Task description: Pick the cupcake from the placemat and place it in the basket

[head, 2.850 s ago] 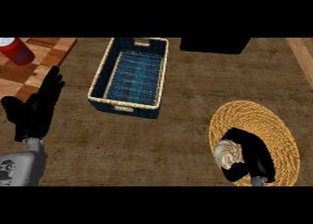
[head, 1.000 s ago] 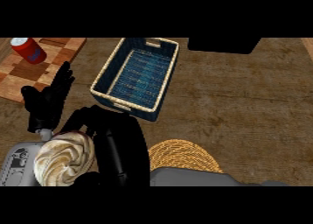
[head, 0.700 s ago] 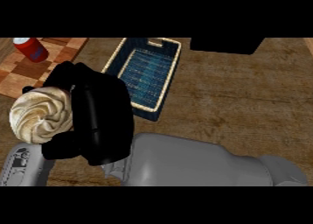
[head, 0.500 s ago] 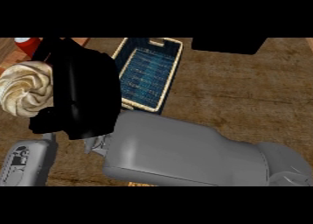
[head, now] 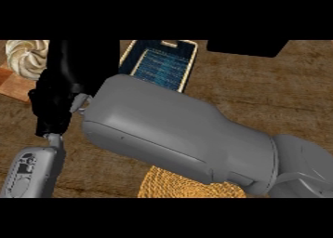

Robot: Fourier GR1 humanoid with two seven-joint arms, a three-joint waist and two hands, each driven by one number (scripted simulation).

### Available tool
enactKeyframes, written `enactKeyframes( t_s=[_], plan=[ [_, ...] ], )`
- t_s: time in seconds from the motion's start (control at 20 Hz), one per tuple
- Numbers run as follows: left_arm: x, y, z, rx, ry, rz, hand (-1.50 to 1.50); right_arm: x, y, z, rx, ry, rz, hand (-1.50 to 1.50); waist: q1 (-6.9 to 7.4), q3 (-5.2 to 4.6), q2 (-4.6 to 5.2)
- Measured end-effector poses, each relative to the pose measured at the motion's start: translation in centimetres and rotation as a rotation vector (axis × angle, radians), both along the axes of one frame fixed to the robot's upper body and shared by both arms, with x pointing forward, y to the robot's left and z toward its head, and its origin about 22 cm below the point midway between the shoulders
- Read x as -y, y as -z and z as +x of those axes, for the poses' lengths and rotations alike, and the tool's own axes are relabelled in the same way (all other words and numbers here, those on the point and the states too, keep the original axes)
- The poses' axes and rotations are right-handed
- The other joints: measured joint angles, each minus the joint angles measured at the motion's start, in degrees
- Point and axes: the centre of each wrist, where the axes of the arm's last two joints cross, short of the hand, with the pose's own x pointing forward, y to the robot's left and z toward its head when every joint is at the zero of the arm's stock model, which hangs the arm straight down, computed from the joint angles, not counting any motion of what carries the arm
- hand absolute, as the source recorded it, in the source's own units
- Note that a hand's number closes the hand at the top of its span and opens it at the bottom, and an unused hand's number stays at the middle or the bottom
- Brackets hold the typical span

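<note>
The cupcake (head: 26, 56), a swirl of cream frosting, sits high at the view's upper left, well to the left of the basket (head: 162, 62) and not over its opening. The right hand (head: 76, 69) is curled round it, a black mass just beside the frosting on the basket's side; only the frosted top shows past the fingers. The right forearm (head: 176, 135) crosses the view in front of the basket, hiding its near wall and lower left corner. Nearer than the basket, a sliver of the woven placemat (head: 186, 186) shows under that arm. The left hand is a black form just below the right one, its fingers hard to make out; its grey forearm (head: 32, 172) shows below it.

The risk, as I judge it: a release from here would land the cupcake on the counter left of the basket, or it could clip the rim, since the arm blocks sight of the near wall.
</note>
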Motion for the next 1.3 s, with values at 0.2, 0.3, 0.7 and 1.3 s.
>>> enactKeyframes(
  t_s=[0.2, 0.3, 0.7, 1.3],
  plan=[
    [-0.3, -0.4, 0.2, -0.001, 0.002, 0.002, 0.0, 0.2, 0.3, 1.6, -0.051, 0.053, -0.013, 1.5, 0.18, 0.03, 0.29],
    [0.0, -0.3, 0.3, 0.0, 0.002, 0.0, 0.0, 0.4, 0.7, 2.4, -0.073, 0.072, -0.02, 1.5, -0.02, 0.06, 0.36],
    [-0.4, -0.5, -0.1, 0.007, -0.018, 0.004, 0.0, 1.6, 2.3, 4.5, -0.151, 0.09, 0.011, 1.5, -0.95, 0.19, 0.32],
    [-1.3, -0.7, -0.3, 0.001, -0.043, 0.007, 0.0, 2.2, 3.9, 6.7, 0.149, 0.052, -0.555, 1.5, -2.2, 0.09, 0.02]
  ],
)
